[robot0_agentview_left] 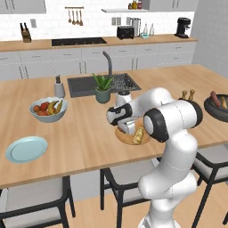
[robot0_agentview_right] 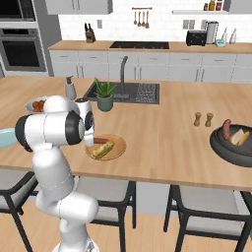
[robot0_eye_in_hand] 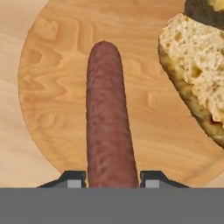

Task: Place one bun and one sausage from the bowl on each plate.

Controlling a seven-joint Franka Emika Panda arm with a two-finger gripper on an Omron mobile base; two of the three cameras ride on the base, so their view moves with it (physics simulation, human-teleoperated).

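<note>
In the hand view the bun (robot0_eye_in_hand: 199, 83) is cut by the right edge, and the sausage (robot0_eye_in_hand: 107, 118) hides its lower end between the finger tips (robot0_eye_in_hand: 72, 179).

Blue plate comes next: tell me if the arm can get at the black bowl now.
Probably not yet: the tool is shut on a sausage over the wooden plate, and the bowl sits far off.

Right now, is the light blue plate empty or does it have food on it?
Empty. The light blue plate shows a bare surface in the left base view.
</note>
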